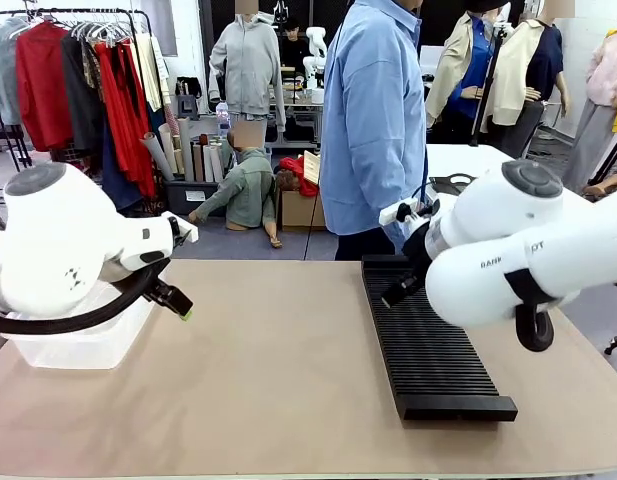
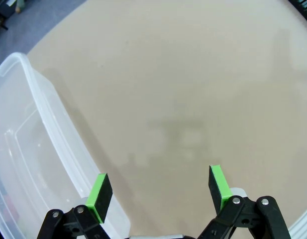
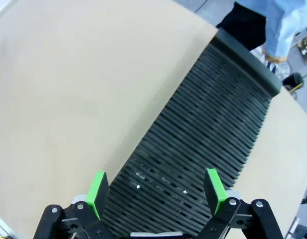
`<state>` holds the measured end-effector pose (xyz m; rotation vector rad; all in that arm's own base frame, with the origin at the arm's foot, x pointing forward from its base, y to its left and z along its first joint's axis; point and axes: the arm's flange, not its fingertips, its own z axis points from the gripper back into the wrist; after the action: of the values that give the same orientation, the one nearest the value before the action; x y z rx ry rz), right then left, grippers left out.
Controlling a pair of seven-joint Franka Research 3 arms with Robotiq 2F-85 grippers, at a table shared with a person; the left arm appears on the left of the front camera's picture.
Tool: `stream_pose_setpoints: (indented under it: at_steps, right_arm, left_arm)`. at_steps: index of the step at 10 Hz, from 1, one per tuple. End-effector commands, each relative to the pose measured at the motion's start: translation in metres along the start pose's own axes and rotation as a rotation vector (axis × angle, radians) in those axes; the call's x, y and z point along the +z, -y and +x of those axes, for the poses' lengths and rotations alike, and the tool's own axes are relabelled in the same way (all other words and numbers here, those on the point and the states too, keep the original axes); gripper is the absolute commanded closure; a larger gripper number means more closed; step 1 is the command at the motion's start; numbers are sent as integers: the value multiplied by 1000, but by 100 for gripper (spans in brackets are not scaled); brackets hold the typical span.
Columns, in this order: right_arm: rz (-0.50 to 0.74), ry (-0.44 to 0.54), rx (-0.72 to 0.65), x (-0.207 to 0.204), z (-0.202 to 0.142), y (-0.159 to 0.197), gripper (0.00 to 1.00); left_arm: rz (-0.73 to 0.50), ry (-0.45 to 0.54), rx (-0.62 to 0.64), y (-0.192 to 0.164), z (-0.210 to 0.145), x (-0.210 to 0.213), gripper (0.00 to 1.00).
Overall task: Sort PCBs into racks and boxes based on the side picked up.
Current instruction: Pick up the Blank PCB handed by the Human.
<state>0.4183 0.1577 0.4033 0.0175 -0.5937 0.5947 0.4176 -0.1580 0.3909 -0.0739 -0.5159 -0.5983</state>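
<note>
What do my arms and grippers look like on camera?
Left arm and right arm: white, rounded shells, grey joint caps, black cable looping below each; small dark lettering on the right. Left gripper and right gripper: black linkage fingers, green pads.

Bare tan tabletop point(image 1: 288, 360), person in a light-blue shirt point(image 1: 373, 120) standing at its far edge, clothes rail point(image 1: 78, 80) with red and grey garments behind

You have one black slotted rack point(image 1: 433, 340) and one clear plastic box point(image 1: 83, 345) on the one table point(image 1: 278, 380). You have two grippers, the left gripper point(image 2: 160, 186) and the right gripper point(image 3: 155, 186), each with two green pads point(image 2: 99, 196), four in all. One person point(image 1: 373, 130) stands at the far side.
</note>
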Motion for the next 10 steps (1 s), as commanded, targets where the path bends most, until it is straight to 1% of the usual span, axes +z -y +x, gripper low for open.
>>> stream_pose_setpoints:
  at_steps: [1, 2, 3, 5, 6, 8, 9, 10]
  right_arm:
    - [23, -24, -19, 7, 20, 8, 0]
    - [45, -72, -69, 7, 31, 13, 0]
    - [83, -96, -107, 7, 41, 22, 0]
    - [192, -137, -197, 11, 55, 39, 0]
    - [247, -135, -232, 17, 56, 47, 0]
    - [343, -154, -350, 26, 52, 70, 0]
    - [401, -139, -419, 28, 48, 83, 0]
    - [471, -108, -476, 30, 41, 98, 0]
  left_arm:
    - [-74, -21, -12, -23, 15, 4, 0]
    - [-112, -32, 9, -36, 28, 6, 0]
    - [-190, -61, 45, -49, 39, 7, 0]
    - [-305, -42, 82, -73, 58, 21, 0]
    - [-335, -37, 107, -83, 62, 28, 0]
    - [-453, -29, 173, -95, 63, 35, 0]
    - [-487, -39, 221, -105, 59, 39, 0]
    - [-554, -22, 273, -122, 52, 45, 0]
